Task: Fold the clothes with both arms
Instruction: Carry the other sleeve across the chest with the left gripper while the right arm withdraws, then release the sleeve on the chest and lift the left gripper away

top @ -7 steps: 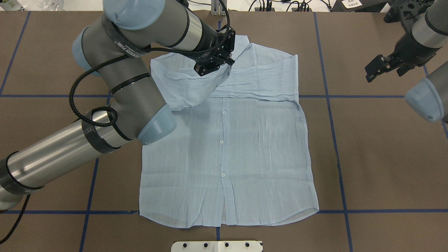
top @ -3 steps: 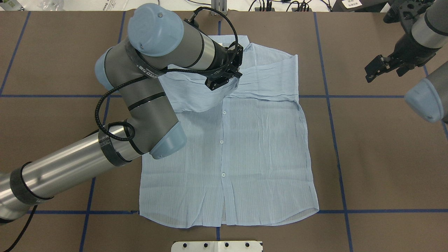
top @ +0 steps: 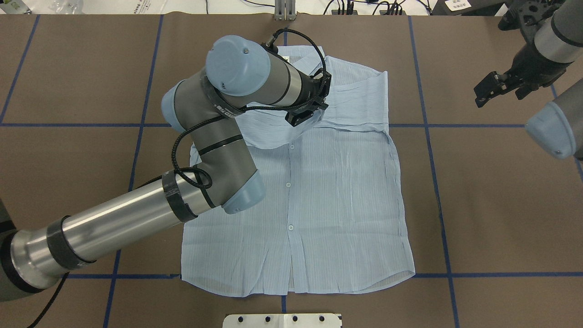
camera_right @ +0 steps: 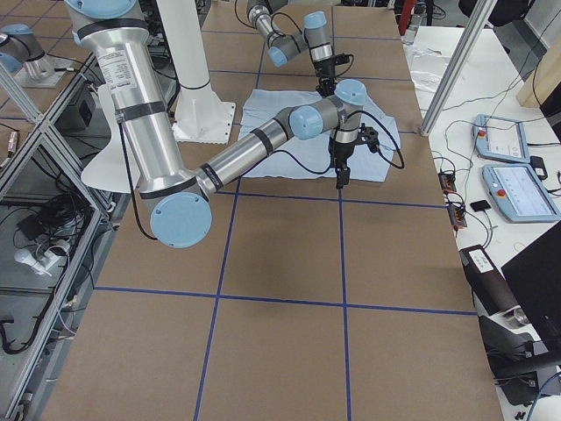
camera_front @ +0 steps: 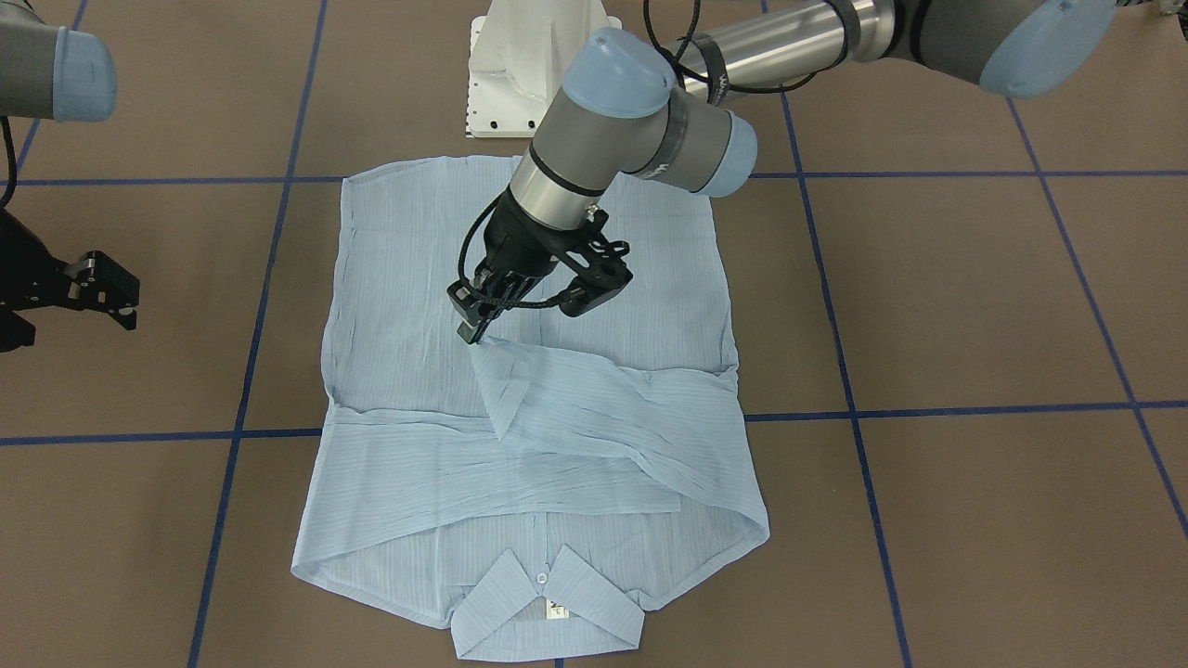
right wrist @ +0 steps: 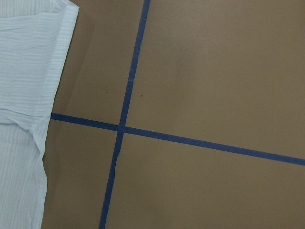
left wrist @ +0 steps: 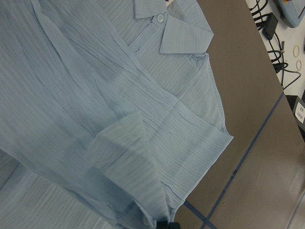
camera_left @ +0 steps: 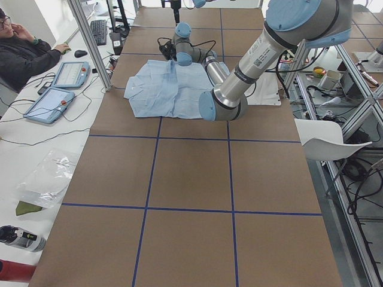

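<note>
The light-blue shirt [top: 328, 205] lies flat, buttons up, on the brown table, with its collar [camera_front: 548, 603] at the far edge from the robot. One sleeve lies folded across the chest [camera_front: 418, 445]. My left gripper [camera_front: 471, 332] is shut on the cuff of the other sleeve [camera_front: 501, 380] and holds it just above the shirt's middle, the sleeve draped over the chest. The left wrist view shows that sleeve [left wrist: 133, 162] hanging below the camera. My right gripper [top: 489, 89] hovers open and empty over bare table to the right of the shirt [right wrist: 24, 71].
The white pedestal base [camera_front: 534, 65] stands at the near table edge behind the hem. Blue tape lines [top: 428, 125] grid the table. Cables and plugs lie along the far edge [top: 346, 7]. An operator [camera_left: 24, 54] sits with tablets beyond the table.
My left arm has swung to the right in the overhead view, carrying the sleeve cuff further across the chest. The right arm has not moved.
</note>
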Motion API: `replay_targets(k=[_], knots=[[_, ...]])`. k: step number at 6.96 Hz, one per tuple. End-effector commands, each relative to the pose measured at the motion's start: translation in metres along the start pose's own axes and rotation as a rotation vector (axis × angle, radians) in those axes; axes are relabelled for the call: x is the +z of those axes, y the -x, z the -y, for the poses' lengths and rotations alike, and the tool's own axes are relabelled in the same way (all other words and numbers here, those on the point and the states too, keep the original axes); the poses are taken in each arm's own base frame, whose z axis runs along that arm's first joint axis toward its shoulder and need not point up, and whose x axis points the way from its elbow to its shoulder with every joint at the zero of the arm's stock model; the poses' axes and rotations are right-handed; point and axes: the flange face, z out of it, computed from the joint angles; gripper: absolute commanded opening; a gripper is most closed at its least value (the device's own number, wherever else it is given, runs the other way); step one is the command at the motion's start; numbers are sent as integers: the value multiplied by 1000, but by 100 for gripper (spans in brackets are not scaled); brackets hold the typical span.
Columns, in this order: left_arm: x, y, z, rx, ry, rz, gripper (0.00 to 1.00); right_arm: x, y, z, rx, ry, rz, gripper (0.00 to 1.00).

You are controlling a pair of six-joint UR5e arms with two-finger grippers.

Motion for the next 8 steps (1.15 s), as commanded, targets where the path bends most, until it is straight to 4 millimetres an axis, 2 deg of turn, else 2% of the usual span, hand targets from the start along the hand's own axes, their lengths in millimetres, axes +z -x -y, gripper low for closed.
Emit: replay_targets(k=[1, 2, 3, 4, 6, 7, 8], knots=[[62, -3, -54, 24, -50, 0, 1, 2, -2, -1, 3, 4, -2, 100], [73, 9, -62, 135, -32, -13, 99, 2, -1, 0, 3, 3, -3, 100], [73, 11, -64, 222, -32, -11, 100, 2, -1, 0, 6, 3, -1, 100], [75, 20, -57, 245, -39, -1, 100, 1, 3, 1, 8, 8, 25, 100], [66, 20, -53, 305, -35, -11, 100, -2, 8, 1, 1, 9, 47, 100], [58, 11, -40, 305, -45, -21, 100, -4, 11, 1, -3, 4, 53, 100], [50, 20, -20, 310, -32, -3, 100, -11, 16, -2, -12, 0, 73, 100]])
